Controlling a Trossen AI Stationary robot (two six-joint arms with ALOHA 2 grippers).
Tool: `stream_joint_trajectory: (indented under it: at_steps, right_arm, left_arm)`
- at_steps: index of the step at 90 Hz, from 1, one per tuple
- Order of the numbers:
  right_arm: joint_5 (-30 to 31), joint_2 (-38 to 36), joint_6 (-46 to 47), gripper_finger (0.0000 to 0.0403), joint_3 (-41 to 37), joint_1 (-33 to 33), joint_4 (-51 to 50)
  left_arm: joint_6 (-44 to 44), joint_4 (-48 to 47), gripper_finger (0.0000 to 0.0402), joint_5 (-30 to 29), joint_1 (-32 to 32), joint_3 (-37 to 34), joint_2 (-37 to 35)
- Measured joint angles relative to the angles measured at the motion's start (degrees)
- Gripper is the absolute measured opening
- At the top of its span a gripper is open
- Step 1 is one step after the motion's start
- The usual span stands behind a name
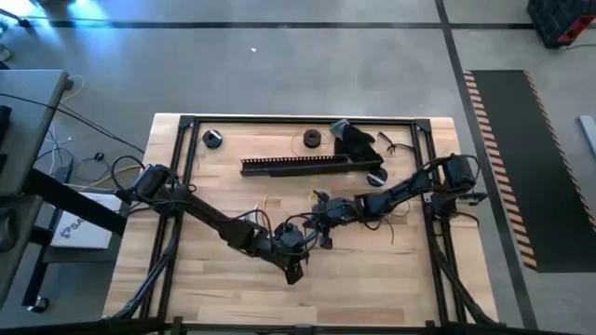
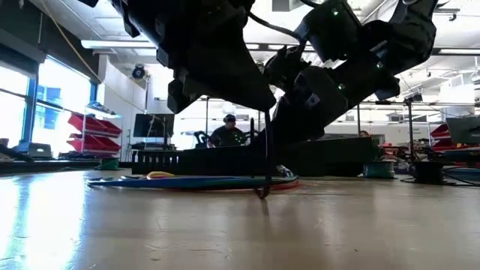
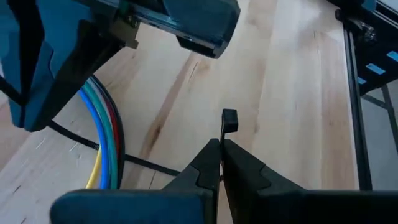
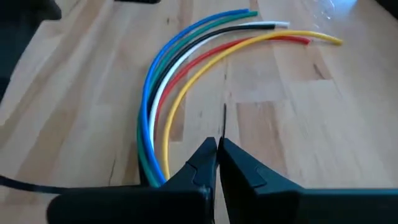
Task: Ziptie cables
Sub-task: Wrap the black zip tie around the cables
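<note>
Now, left claw (image 3: 221,152): clenched on the ziptie (image 3: 229,121), its square head poking out past the fingertips.
Right claw (image 4: 217,155): pinched tight on the thin dark strip too, right next to the left claw mid-worktop (image 1: 372,270).
Cables (image 4: 186,74): lay flat in a curved fan, blue, green, white, red, yellow, just beside the right claw.
Black duct (image 1: 312,166): farther back, well apart.

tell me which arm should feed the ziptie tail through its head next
Right, probably. The right tool is shut on the thin end of the ziptie, beside the cables. The left tool is shut just below its square head, so it can hold that steady.
</note>
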Motion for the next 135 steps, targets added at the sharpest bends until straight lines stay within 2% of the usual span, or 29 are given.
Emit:
stream_joint_trajectory:
  at_steps: [9, 29, 39, 50, 66, 81, 103, 121, 127, 135]
  right_arm:
    - [-0.3, 0.0, 0.4, 0.0010, 0.0, -0.1, 0.0]
    - [-0.7, 0.8, 0.3, 0.0079, 0.0, -0.1, 0.9]
    - [-0.5, 2.2, 0.1, 0.0093, 0.0, -0.1, 1.4]
    - [-0.1, 2.6, 0.4, 0.0075, 0.0, -0.1, 2.5]
    - [0.4, 2.5, 0.2, 0.0008, 0.0, -0.1, 3.7]
    - [7.8, -0.5, -2.3, 0.0001, 0.0, 0.8, 2.7]
    - [20.5, -4.8, -18.0, 0.0000, 0.1, 4.2, -2.9]
    - [24.1, -4.7, -29.3, 0.0000, 0.0, 7.7, -3.4]
    - [25.1, -4.7, -31.4, 0.0000, 0.0, 8.3, -3.7]
    - [25.5, -4.7, -33.1, 0.0000, 0.0, 8.6, -3.7]
  left_arm:
    - [0.0, 0.0, 0.0000, 0.0, 0.0, 0.0, 0.0]
    - [0.0, 0.0, 0.0000, 0.0, 0.0, 0.0, 0.0]
    - [0.0, 0.0, 0.0000, 0.0, 0.0, 0.0, 0.0]
    - [0.0, 0.0, 0.0000, 0.0, 0.0, 0.0, 0.0]
    - [-0.3, 0.0, 0.0000, 0.8, 0.1, 0.0, 0.0]
    - [-2.6, 0.0, 0.0000, 3.6, 1.1, 0.0, 0.0]
    - [-1.6, -0.7, 0.0000, 4.7, 3.3, 0.0, -1.4]
    - [-0.4, -0.7, 0.0000, 6.3, 5.0, -0.2, -2.7]
    - [-2.3, 2.5, 0.0000, 6.4, 5.3, -2.5, -2.8]
    - [-5.5, 11.7, 0.0000, 7.7, 5.4, -7.7, -3.3]
